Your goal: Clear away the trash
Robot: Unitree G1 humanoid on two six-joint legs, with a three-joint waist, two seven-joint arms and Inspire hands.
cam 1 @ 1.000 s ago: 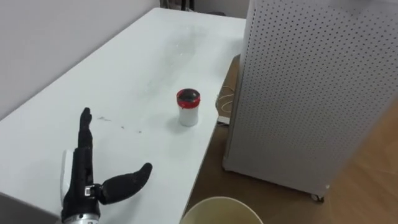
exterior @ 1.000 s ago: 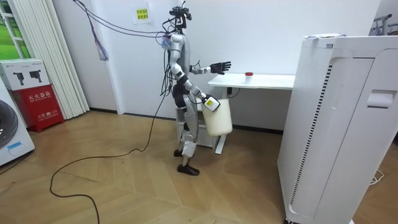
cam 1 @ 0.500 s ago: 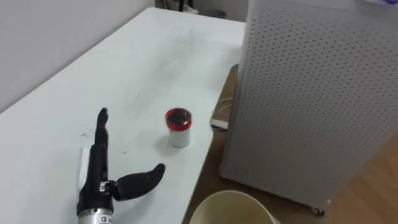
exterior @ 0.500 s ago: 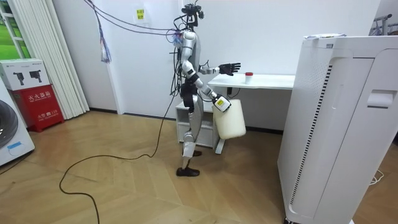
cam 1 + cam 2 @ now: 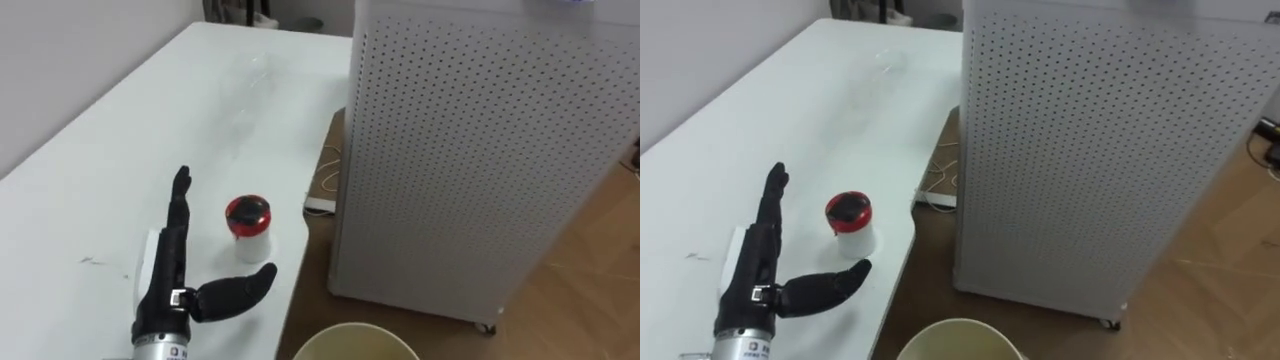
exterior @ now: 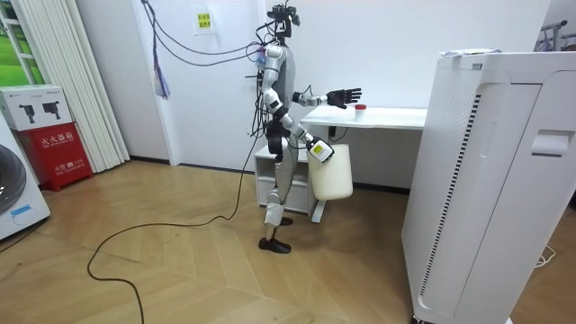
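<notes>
**Left hand open by the jar, no grasp**

We're standing at the end of the long white table [image 5: 120,150]. The left hand [image 5: 170,272] is out over the table's near edge. Its fingers [image 5: 180,205] are straight and together, thumb spread wide to the right, holding nothing. The small white jar with a red lid [image 5: 248,228] stands upright on the table near the edge, just right of those fingers and beyond the thumb, not touching either. The cream plastic bucket [image 5: 350,340] hangs low at our right side from the right hand [image 6: 312,150]. We can't tell its grip. The tall white perforated metal cabinet [image 5: 480,160] stands on the wood floor, right of the table.
</notes>
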